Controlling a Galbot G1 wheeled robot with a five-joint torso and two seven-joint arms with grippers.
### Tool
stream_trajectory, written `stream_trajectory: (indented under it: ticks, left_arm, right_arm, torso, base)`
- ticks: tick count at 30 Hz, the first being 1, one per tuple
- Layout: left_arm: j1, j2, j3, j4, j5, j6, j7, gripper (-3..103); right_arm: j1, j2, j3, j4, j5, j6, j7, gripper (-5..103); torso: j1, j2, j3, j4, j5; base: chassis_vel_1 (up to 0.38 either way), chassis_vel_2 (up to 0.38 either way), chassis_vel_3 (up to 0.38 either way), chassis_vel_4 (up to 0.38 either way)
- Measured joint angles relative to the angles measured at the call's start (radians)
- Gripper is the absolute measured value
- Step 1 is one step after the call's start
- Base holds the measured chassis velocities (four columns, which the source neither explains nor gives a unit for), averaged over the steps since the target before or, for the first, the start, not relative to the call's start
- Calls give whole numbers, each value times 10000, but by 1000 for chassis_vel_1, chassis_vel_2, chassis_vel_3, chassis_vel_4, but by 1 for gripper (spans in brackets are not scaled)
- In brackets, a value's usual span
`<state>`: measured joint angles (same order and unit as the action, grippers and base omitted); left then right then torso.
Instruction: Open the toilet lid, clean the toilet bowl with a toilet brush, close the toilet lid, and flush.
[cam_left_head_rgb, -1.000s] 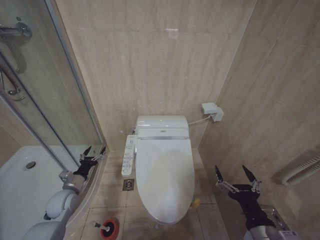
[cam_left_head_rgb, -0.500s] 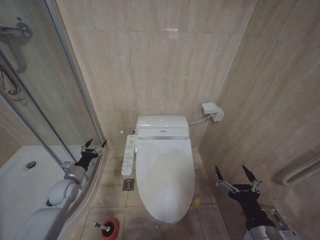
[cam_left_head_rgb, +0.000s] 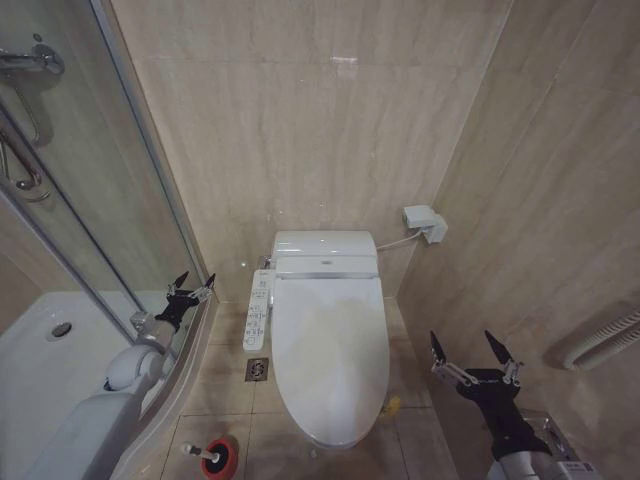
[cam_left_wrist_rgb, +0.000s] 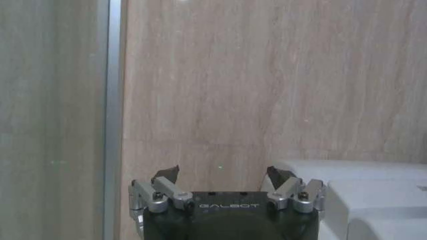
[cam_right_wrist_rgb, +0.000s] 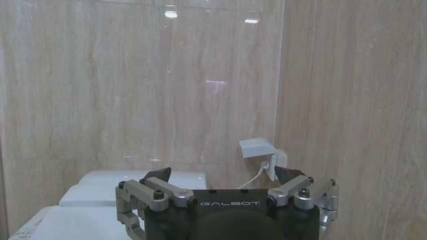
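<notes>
The toilet lid (cam_left_head_rgb: 330, 362) lies closed, hiding the bowl; both tools (cam_left_head_rgb: 193, 287) (cam_left_head_rgb: 467, 348) spread wide, empty.

Floor strips flank the closed toilet lid (cam_left_head_rgb: 329, 365): the shower glass (cam_left_head_rgb: 90, 200) crowds the left one, the side wall (cam_left_head_rgb: 550, 200) the right.

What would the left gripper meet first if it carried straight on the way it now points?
Probably the beige back wall: the open left gripper faces it squarely. The toilet's rear housing sits off to one side, though depth is uncertain.
</notes>
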<state>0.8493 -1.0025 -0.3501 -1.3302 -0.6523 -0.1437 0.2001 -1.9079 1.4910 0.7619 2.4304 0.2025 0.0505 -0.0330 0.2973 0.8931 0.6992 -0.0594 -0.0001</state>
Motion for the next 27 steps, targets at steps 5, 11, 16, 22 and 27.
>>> stream_trajectory:
  ticks: [5,11,16,22,27]
  left_arm:
    - [-524,-37,281,449,-27,-6,18,90]
    - [-1429,-46,852,1410,-28,-182,137,90]
    - [-1917,-46,1322,1934,-131,-327,418,90]
    - [-2101,-121,1653,2061,-183,-462,757,90]
    - [-2498,-211,2146,2427,-151,-762,1130,90]
  right_arm:
    - [0,0,0,0,0,0,0,100]
    - [0,0,0,0,0,0,0,100]
    - [0,0,0,0,0,0,0,100]
    - [0,0,0,0,0,0,0,100]
    - [0,0,0,0,0,0,0,100]
  torso:
    - [0,0,0,0,0]
    - [0,0,0,-1,1]
    - [0,0,0,0,1]
    - [0,0,0,0,1]
    - [0,0,0,-1,2]
  base:
    - [0,0,0,0]
    - [0,0,0,0]
    - [0,0,0,0]
    - [0,0,0,0]
    - [0,0,0,0]
